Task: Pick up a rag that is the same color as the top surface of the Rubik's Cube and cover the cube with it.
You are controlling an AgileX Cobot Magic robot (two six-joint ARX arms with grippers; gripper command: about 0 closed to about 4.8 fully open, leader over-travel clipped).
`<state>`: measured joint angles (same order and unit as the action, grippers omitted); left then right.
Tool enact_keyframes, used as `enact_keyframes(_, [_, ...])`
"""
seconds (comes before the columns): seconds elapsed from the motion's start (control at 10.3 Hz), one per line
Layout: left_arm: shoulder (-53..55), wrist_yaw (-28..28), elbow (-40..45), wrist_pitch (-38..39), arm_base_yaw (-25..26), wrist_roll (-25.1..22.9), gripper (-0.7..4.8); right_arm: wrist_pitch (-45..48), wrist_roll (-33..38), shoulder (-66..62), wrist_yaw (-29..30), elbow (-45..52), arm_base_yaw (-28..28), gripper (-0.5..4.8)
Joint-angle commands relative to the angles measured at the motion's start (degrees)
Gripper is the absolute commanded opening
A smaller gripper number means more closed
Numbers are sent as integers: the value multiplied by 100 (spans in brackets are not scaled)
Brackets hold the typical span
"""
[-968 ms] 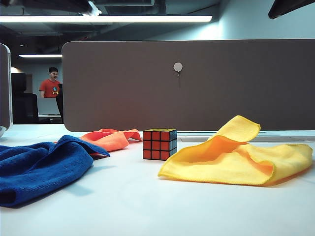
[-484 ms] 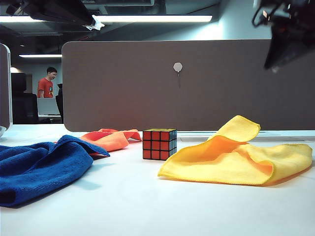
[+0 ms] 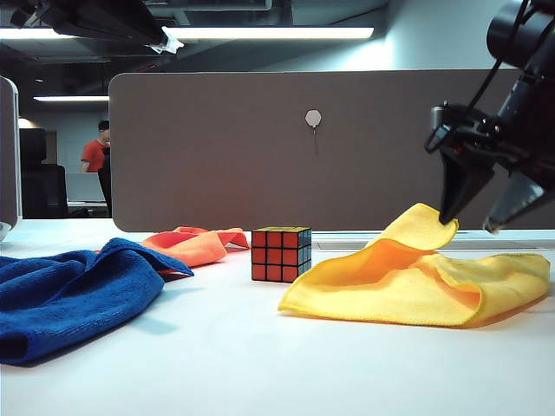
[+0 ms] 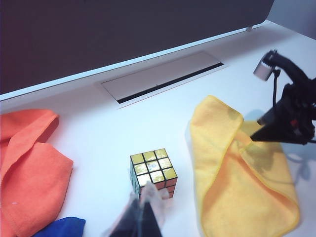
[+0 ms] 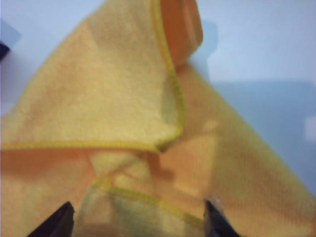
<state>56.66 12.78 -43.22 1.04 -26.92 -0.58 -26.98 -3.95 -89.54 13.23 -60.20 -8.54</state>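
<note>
Nearest on the smooth white table (image 3: 260, 364), at the left, a thick blue cloth (image 3: 74, 295) lies in a plush, rumpled heap. Behind it a thinner orange cloth (image 3: 195, 244) sits folded in soft ridges. Just right of that stands the Rubik's Cube (image 3: 280, 253), small and hard-edged, its glossy tiles split by black grid lines, red face toward the near side and yellow face on top. To its right, close but apart from it, the rag (image 3: 416, 282) spreads wide: a bright yellow fleecy microfibre with a stitched hem, crumpled, one corner curled up into a raised flap on its far side. The right gripper (image 3: 477, 212) hangs over that right part of the rag, its dark tapered fingers spread wide apart and pointing down, one tip right at the raised flap, nothing between them. The left gripper (image 4: 140, 219) hovers high up at the left; only a blurred sliver of it shows, so I cannot tell how its fingers stand. Far back, a matte grey partition panel (image 3: 329, 147) runs along the table edge.
</note>
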Motion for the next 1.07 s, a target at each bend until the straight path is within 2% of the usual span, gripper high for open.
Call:
enact_keyframes(0.1, [-11,-4,-26,-87,-7,-26,-5,-284,11,-201,-476,-28,-4,334])
enact_keyframes(0.29, [-11,-4,-26,-83,-7,-26,-5,-699,11,-553,-481,-28,-4,338])
enact_keyframes(0.58, [-11,-4,-26,-83,-7,-26,-5,-721,9,-555,-479,-28,-4,338])
enact_keyframes(0.68, [-11,-2,-26,-83,-7,-26,-5,-765,9,-555,-433,-28,-4,33])
enact_keyframes(0.77, [-9,-2,-26,-83,-7,-26,-5,-765,2,-553,-433,-28,-4,-6])
enact_keyframes(0.87, [-11,-2,-26,-83,-7,-26,-5,-732,4,-542,-304,-31,-4,-6])
enact_keyframes(1.07, [-9,0,-26,-79,-7,-26,-5,-407,11,-273,549,-37,-4,-6])
